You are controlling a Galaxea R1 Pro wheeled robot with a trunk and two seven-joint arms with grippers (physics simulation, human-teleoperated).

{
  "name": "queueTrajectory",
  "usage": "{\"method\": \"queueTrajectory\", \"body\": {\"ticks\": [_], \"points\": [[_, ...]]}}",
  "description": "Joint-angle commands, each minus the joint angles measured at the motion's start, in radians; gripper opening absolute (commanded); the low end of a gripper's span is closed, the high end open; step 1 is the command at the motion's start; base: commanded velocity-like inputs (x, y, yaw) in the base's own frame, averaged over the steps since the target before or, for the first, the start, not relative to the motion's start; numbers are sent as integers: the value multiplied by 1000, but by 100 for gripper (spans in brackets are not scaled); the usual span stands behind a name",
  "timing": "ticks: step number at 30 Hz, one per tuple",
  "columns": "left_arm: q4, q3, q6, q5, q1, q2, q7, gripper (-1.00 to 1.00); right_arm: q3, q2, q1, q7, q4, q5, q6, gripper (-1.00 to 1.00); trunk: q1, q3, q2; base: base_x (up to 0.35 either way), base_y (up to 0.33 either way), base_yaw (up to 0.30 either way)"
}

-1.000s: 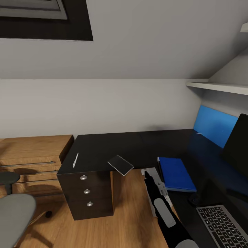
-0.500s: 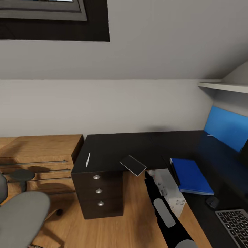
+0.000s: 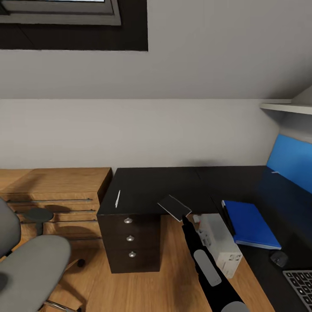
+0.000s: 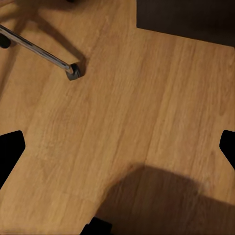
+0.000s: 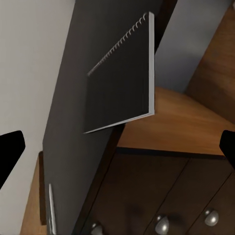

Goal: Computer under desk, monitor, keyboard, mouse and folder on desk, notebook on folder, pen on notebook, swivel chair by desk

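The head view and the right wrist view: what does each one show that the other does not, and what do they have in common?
The head view has the flat bright blue folder, the boxy white computer tower, the grey padded swivel chair, the small dark mouse and a corner of the silver-grey keyboard. The right wrist view adds the spiral binding along the thin dark-covered notebook, which overhangs the desk edge. Both show that notebook, the thin white pen, the glossy black desk and its drawer knobs.
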Motion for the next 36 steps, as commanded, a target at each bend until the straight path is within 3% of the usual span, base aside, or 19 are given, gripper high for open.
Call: {"method": "queueTrajectory", "body": {"ticks": [1, 23, 28, 30, 32, 33, 36], "points": [[0, -9, -6, 11, -1, 1, 6, 100, 5, -1, -1, -5, -1, -10, -7, 100, 4, -4, -8, 0, 0, 4], [-12, -9, -7, 10, -1, 1, -2, 100, 1, -3, -1, -5, -3, -10, -6, 100, 88, -73, -162, 0, 0, 0], [-117, -6, 5, 13, -1, 13, -3, 100, 1, -4, -1, -5, -5, -10, -7, 100, 107, -89, -197, 0, 0, 0], [-195, -5, 43, 22, -1, 27, -2, 100, 0, -3, -1, -5, -5, -10, -7, 100, 115, -95, -211, 0, 0, 0], [-282, -4, 129, 36, -1, 37, -2, 100, 0, -3, -1, -5, -5, -10, -7, 100, 123, -101, -225, 0, 0, 0], [-442, -2, 339, 71, -1, 57, -1, 100, 0, -3, -1, -6, -7, -10, -7, 100, 127, -105, -232, 0, 0, 0], [-575, -1, 490, 115, -1, 77, 0, 100, 0, -2, -1, -6, -7, -10, -7, 100, 138, -114, -253, 0, 0, 0]]}}
